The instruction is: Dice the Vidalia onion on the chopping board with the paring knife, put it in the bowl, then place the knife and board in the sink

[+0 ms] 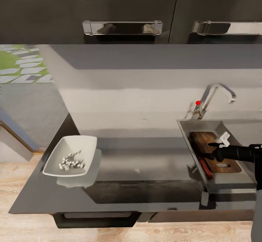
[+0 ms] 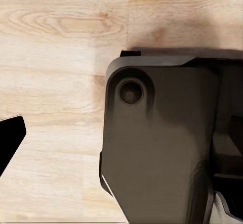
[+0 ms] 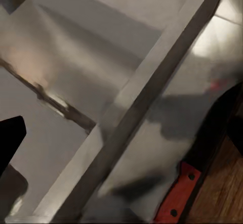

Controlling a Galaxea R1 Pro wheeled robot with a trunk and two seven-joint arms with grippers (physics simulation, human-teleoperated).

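The right arm (image 1: pixel 242 153) is a matte black, ribbed cylinder ending in a black gripper (image 1: pixel 214 151) with slim, pointed fingers and a small white block just above the wrist. In the left wrist view, a dark grey moulded body panel (image 2: pixel 162 143) has rounded corners and one round recessed socket.

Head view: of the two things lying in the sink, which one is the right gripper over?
The chopping board: the right gripper hangs above its brown surface, while the red-handled paring knife lies beside the board's left edge.

Dark glossy countertop (image 1: pixel 145 169) bearing white bowl (image 1: pixel 71 155) of diced onion (image 1: pixel 71 160)
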